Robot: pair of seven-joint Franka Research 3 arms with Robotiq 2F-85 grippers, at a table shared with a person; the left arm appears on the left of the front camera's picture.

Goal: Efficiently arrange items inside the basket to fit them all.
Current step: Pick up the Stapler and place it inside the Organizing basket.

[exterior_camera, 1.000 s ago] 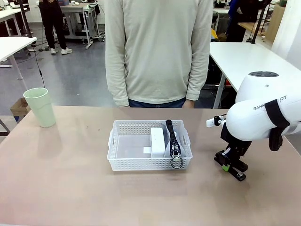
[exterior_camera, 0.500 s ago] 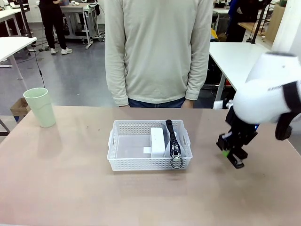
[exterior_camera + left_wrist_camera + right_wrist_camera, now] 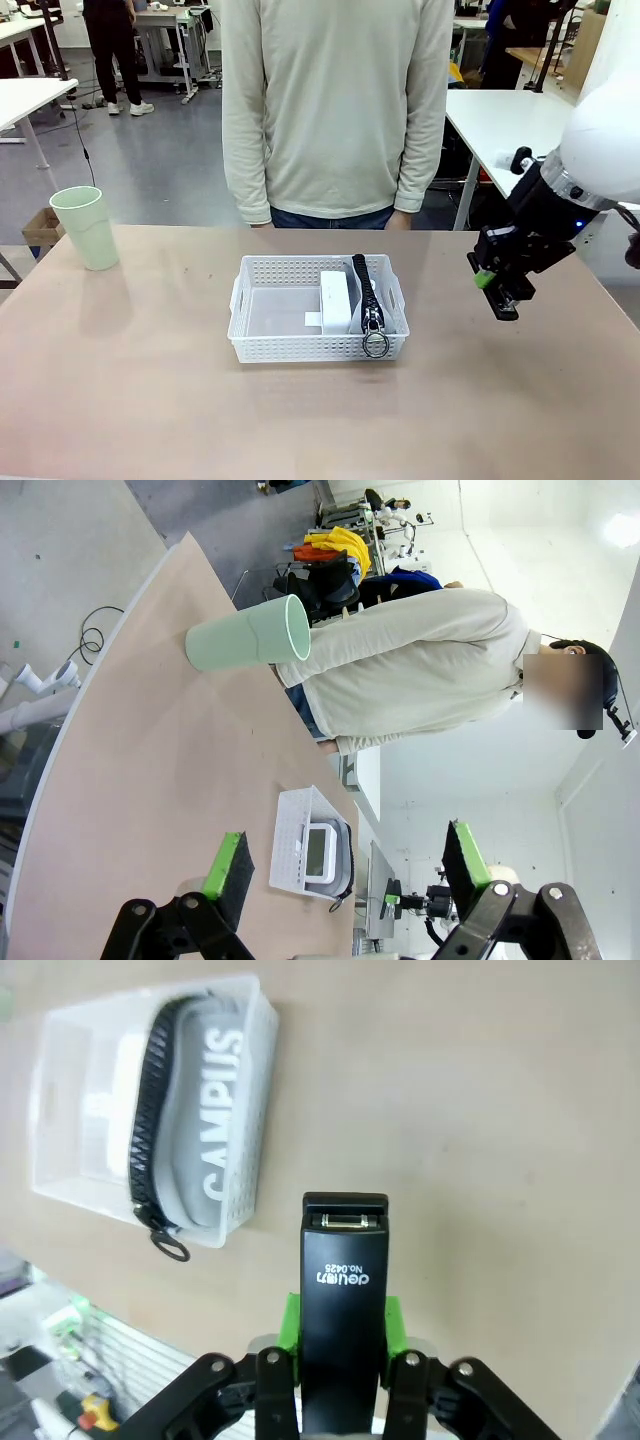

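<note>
- My right gripper (image 3: 492,277) is clenching the black stapler (image 3: 345,1260), holding it above the table at the frame's right, apart from the basket (image 3: 300,263).
- The grey zip pouch (image 3: 368,290) and small white box (image 3: 335,298) are sitting in the basket's right half.
- The pale green cup (image 3: 85,227) is waiting on the table at upper left, not yet packed.
- My left gripper (image 3: 345,865) is hanging released.

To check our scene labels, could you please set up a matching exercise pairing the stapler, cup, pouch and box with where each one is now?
Things:
1. stapler
2. cup
3. pouch
4. box

Places:
A. in the basket, on edge against its right end
B. standing on the table, far left
C. held in the right gripper, off the table
D. in the basket, just left of the pouch

Pairs: 1-C; 2-B; 3-A; 4-D
</note>
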